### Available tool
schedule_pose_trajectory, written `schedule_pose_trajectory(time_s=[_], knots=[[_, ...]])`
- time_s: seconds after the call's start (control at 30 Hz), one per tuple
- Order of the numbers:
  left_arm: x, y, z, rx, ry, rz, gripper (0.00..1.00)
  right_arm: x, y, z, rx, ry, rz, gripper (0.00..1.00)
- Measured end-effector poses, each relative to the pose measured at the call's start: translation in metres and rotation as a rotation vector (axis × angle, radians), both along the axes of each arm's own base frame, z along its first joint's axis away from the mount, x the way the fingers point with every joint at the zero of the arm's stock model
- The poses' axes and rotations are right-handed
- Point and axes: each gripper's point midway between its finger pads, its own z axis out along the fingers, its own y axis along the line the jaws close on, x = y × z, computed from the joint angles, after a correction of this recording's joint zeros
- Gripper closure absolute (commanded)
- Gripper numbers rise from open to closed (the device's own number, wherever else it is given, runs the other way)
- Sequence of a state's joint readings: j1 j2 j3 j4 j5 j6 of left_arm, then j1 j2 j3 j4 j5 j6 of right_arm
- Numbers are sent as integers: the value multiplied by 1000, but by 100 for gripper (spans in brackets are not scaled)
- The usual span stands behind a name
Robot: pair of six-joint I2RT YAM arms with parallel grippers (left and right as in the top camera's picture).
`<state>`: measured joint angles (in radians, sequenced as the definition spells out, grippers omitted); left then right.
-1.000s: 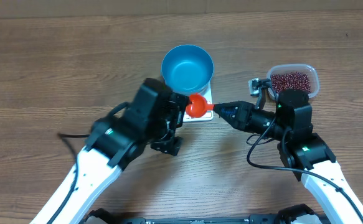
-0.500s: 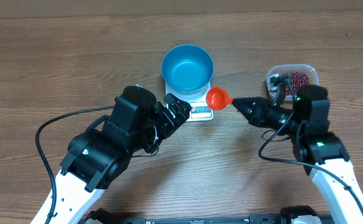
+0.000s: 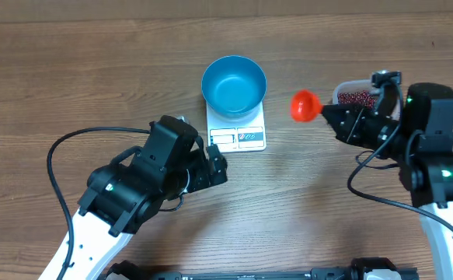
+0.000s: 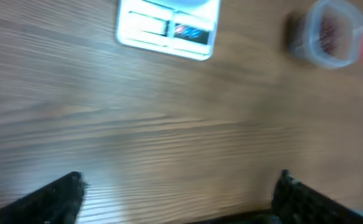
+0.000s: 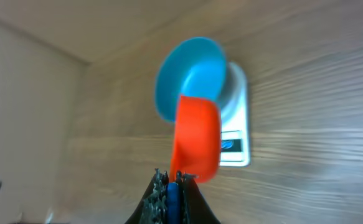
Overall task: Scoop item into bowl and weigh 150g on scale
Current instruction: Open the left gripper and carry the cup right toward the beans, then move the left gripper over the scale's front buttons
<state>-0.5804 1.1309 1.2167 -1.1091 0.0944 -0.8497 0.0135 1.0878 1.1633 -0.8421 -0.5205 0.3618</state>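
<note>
Clamping the scoop (image 3: 304, 106), the right hand (image 3: 327, 113) should dip it level into the probably shallow beans (image 3: 358, 96); left hand (image 4: 180, 190) gapes wide.

Overhead: fixed high, facing straight down on the table (image 3: 94, 78), wide view. Left wrist: well above the table, facing mostly down at it, blurred. Right wrist: close behind its scoop (image 5: 197, 140), facing past it. All three views share the scale (image 3: 237, 137).
</note>
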Motion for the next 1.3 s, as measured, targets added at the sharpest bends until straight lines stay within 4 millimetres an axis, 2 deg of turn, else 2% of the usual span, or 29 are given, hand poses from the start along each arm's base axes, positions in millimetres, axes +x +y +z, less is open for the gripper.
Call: schedule_pose_trajectory(time_s=[0.07,0.1,0.13,0.17,0.2,0.37,0.57,0.7,0.83,0.97,1.13,1.3], knots=[[0,7,-7,66,1,-29,37,-3,-9,4,-44,19,-44,96],[1,9,-10,89,-2,-36,51,-5,-14,6,-64,26,-64,96],[3,11,-13,123,-9,-60,72,-7,-20,9,-92,34,-92,96],[4,13,-15,143,-13,-68,89,-8,-24,12,-109,37,-110,96],[6,14,-17,167,-19,-83,96,-9,-29,15,-131,39,-131,96],[17,15,-26,230,-29,-115,96,-16,-42,23,-193,55,-187,96],[34,9,-32,274,-74,-135,96,-21,-48,18,-220,81,-206,96],[41,-18,-20,289,-202,-223,96,-21,-49,18,-229,81,-210,96],[31,-50,-11,318,-314,-328,96,-20,-52,17,-239,79,-220,96],[26,-67,-9,370,-380,-377,96,-19,-53,18,-243,75,-225,96],[39,-77,-29,448,-383,-372,96,-16,-53,20,-242,61,-228,96],[55,-93,-65,500,-349,-379,96,-16,-54,20,-246,60,-233,96]])
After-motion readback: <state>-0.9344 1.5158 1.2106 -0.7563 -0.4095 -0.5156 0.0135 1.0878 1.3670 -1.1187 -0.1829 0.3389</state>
